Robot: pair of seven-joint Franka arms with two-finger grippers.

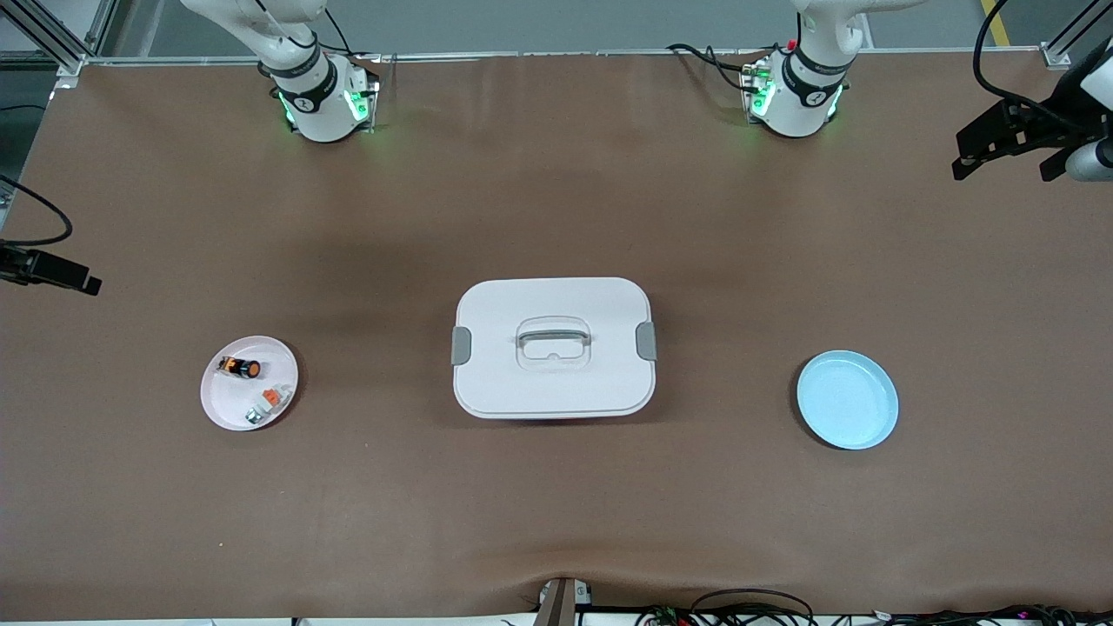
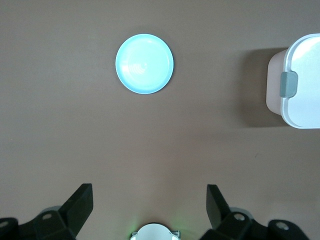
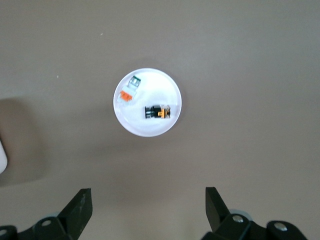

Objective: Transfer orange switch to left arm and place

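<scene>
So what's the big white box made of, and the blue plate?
The box looks like hard plastic: smooth matte white, rounded moulded corners, with grey clip-like latches on its sides. The blue plate is probably plastic too, though it could be glazed ceramic: its pale surface is smooth and shows a soft shine in the left wrist view.

We take this for a robotics lab — brown-covered table (image 1: 556, 504), aluminium frame rails (image 1: 52, 35) at its corners, cables (image 1: 748, 604) along the edge — two bolted-down arm bases (image 1: 326, 104).
</scene>
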